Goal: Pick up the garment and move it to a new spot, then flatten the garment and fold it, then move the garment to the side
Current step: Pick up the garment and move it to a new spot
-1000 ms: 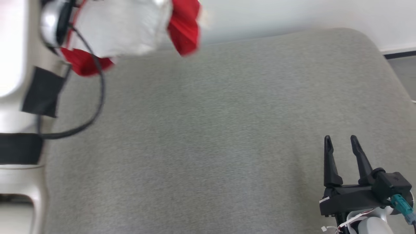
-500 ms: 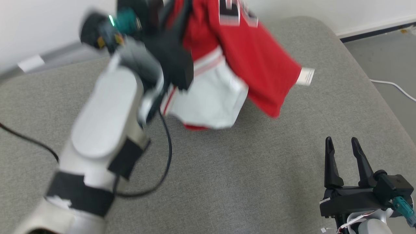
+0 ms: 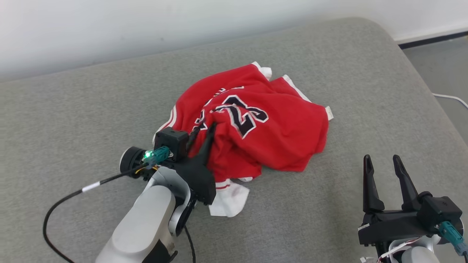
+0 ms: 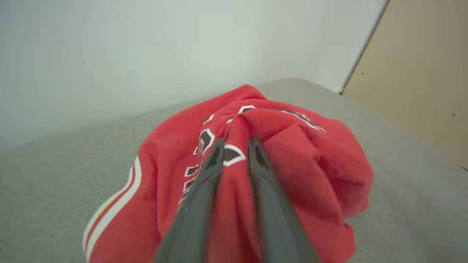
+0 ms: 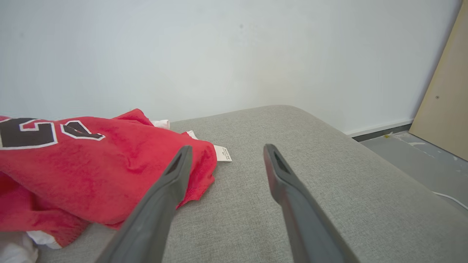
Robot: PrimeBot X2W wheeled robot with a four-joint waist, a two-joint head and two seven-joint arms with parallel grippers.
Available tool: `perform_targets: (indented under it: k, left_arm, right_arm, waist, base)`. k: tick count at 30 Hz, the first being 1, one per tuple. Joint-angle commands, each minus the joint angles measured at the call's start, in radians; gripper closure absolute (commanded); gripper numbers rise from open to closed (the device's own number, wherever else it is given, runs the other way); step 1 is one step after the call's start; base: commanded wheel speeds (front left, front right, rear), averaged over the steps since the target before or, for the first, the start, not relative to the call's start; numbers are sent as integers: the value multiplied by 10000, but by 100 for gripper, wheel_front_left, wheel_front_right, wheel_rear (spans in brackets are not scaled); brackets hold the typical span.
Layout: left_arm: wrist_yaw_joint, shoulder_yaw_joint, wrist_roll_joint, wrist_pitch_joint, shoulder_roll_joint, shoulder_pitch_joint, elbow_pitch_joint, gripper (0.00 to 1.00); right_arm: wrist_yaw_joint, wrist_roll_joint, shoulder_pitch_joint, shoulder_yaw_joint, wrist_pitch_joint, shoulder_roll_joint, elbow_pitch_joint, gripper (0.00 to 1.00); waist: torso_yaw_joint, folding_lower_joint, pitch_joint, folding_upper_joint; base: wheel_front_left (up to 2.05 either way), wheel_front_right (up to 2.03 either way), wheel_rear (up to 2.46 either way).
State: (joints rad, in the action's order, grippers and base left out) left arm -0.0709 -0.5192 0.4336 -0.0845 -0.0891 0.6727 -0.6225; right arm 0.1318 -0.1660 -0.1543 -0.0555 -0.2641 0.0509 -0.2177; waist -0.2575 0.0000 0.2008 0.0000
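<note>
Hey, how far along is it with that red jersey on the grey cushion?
Done, it seems: the jersey lies on the cushion, so the carry to a spot looks finished. In hand: the left gripper pinches a fold of it, and it sits crumpled in a heap; the right gripper stands open, apart from the cloth. Left: flattening, folding, and moving it aside.
</note>
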Motion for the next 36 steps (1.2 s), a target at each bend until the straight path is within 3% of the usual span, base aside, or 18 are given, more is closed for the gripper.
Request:
perform_targets:
  k: [1, 7, 16, 21, 27, 36]
  left_arm:
    - [-18, -3, -36, -337, 41, 21, 89, 0]
    - [23, 370, -191, -1702, -216, -240, 612, 0]
    - [504, 1900, -763, -1808, -992, -2134, 3028, 0]
    - [518, 2649, -998, -1811, -1149, -3453, 4073, 0]
    - [384, 3793, -1264, -1813, -937, -5406, 5467, 0]
    - [193, 4984, -1815, -1814, -334, -7269, 6116, 0]
  right_arm:
    - [-21, 76, 27, -21, -5, -5, 8, 0]
    - [-21, 316, 288, 10, -5, 53, 94, 0]
    - [-21, 423, 602, 33, 25, 193, 246, 0]
    - [-21, 372, 745, 79, 88, 235, 297, 0]
    - [-21, 320, 928, 72, 220, 271, 387, 0]
    - [-21, 207, 1087, 118, 308, 309, 406, 0]
  waist:
    - [235, 0, -145, 0]
    - [1004, 0, -683, 0]
    - [1839, 0, -1195, 0]
    - [2072, 0, -1367, 0]
    - [2347, 0, -1484, 0]
    - [2488, 0, -1571, 0]
  base:
    - [0, 0, 0]
    - [0, 0, 0]
    - [0, 0, 0]
    - [0, 0, 0]
    - [0, 0, 0]
    - [0, 0, 0]
